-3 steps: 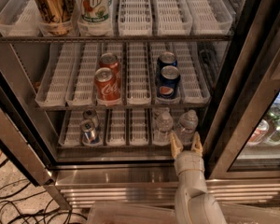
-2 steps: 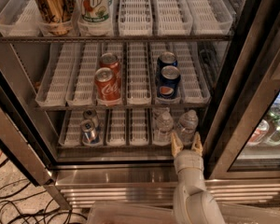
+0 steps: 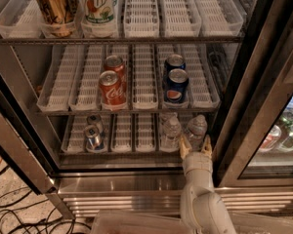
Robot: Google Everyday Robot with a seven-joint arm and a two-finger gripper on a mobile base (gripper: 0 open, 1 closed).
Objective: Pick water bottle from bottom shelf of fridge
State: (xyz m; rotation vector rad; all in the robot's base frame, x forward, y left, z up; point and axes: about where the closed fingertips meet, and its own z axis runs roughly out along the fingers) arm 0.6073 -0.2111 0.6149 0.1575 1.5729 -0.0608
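The fridge (image 3: 34,169) stands open with several racks of white slotted trays. On the dim bottom shelf (image 3: 132,133) stand two clear water bottles, one at the left (image 3: 171,130) and one at the right (image 3: 196,128), side by side near the right end. My gripper (image 3: 195,147) is at the front edge of that shelf, right below the right bottle. Its two tan fingers (image 3: 184,146) are spread apart, with the base of the right bottle just above the gap. Nothing is held.
Two small blue-and-silver cans (image 3: 93,130) stand at the left of the bottom shelf. Red cola cans (image 3: 110,87) and blue cola cans (image 3: 176,82) stand on the middle rack. Tall cans (image 3: 53,6) stand on top. The glass door (image 3: 278,126) is shut at right. Cables (image 3: 10,213) lie on the floor.
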